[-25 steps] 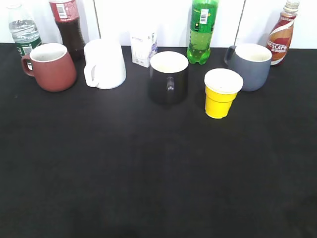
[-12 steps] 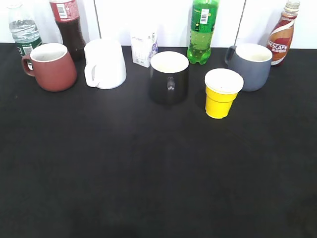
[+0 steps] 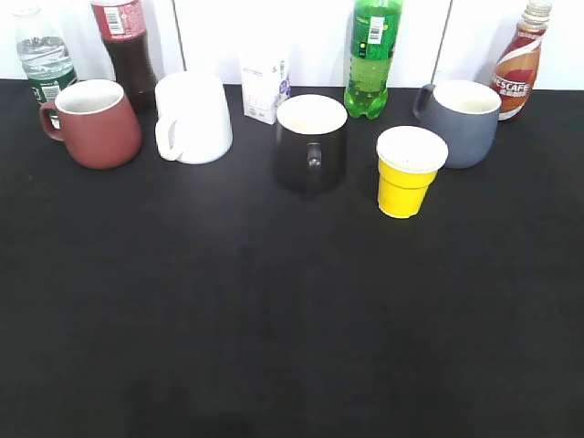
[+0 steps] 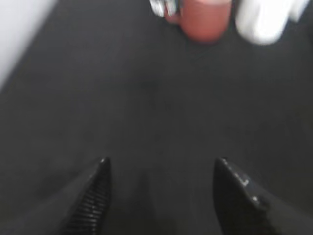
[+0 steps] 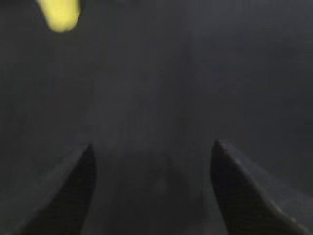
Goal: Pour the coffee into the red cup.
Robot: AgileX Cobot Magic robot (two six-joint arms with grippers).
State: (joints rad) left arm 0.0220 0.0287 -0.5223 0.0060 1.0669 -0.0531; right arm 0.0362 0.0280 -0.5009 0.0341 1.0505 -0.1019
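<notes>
The coffee bottle [image 3: 519, 66] with its NESCAFE swirl label stands at the far right back, behind a grey mug [image 3: 464, 122]. The red cup [image 3: 93, 122] stands at the far left back, handle to the left; it also shows at the top of the left wrist view [image 4: 204, 19]. Neither gripper shows in the exterior view. My left gripper [image 4: 161, 164] is open and empty above the black table, well short of the red cup. My right gripper [image 5: 152, 147] is open and empty above bare black table.
Along the back stand a water bottle [image 3: 42, 55], a cola bottle [image 3: 128, 50], a white mug [image 3: 192, 117], a small carton [image 3: 264, 87], a black mug [image 3: 311, 141], a green bottle [image 3: 372, 57] and a yellow cup [image 3: 407, 171], which also shows in the right wrist view [image 5: 59, 13].
</notes>
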